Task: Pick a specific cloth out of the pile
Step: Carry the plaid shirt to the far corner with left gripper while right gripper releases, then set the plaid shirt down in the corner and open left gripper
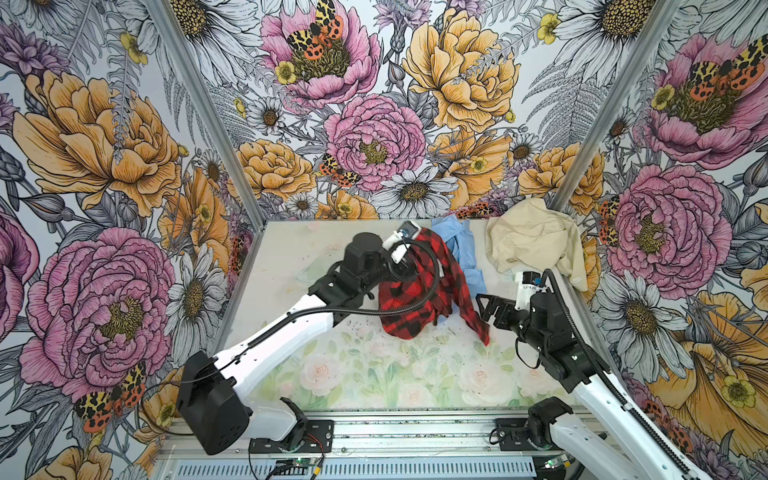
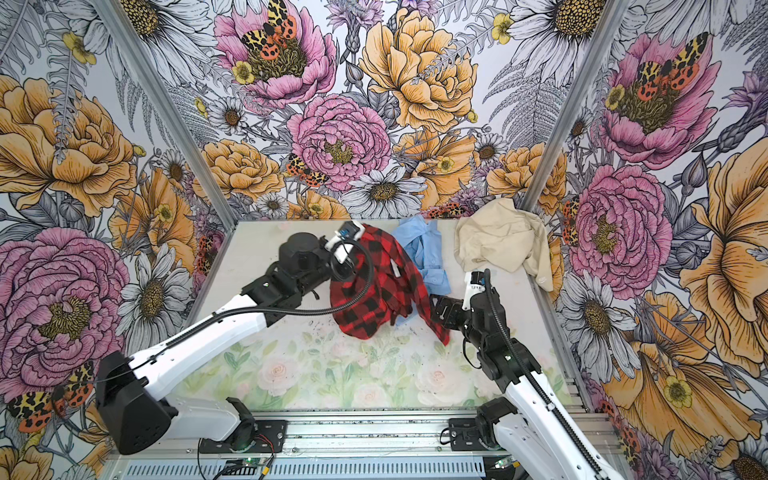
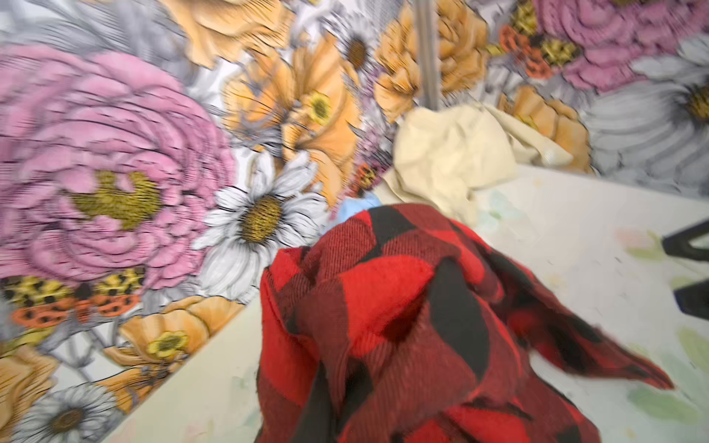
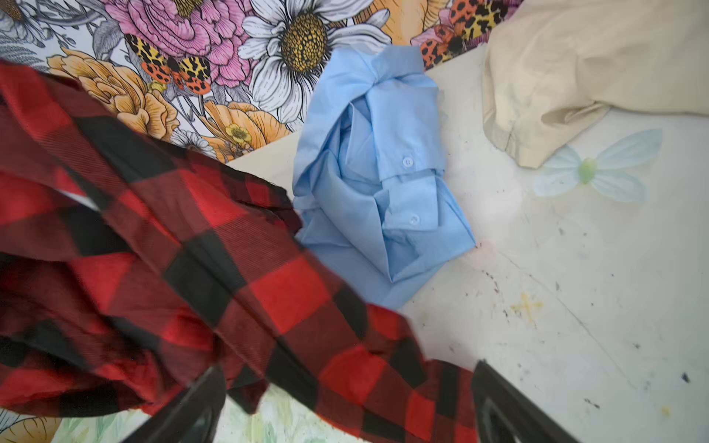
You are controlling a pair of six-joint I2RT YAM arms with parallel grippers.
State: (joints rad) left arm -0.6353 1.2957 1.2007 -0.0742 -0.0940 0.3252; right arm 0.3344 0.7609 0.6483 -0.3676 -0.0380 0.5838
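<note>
Progress report: I'd call this over halfway. My left hand (image 1: 407,248) is clenched on the check cloth (image 1: 415,291). The fingers are buried in the fabric, so I can't show you the pinch itself, but the cloth hangs from that hand in a long drape, and the left wrist view is filled with red and black bunched right in front of it.

So the picking is done. The getting-it-clear isn't. The bottom of the cloth sits on the table (image 1: 291,257) below the hand, and one long tail runs out to my right hand (image 1: 482,309), which is wide open and holding nothing. In the right wrist view that tail lies across the gap between its fingers (image 4: 192,399).

The pile is pretty spread out. The blue shirt (image 1: 457,245) is just past the cloth on the far side of my left hand. Seen from above their edges overlap, and I can't tell if they touch. The beige cloth (image 1: 528,241) is well apart, beyond my right hand.

What's left, I reckon: raise it higher, drag the tail free, park it away from those two.
</note>
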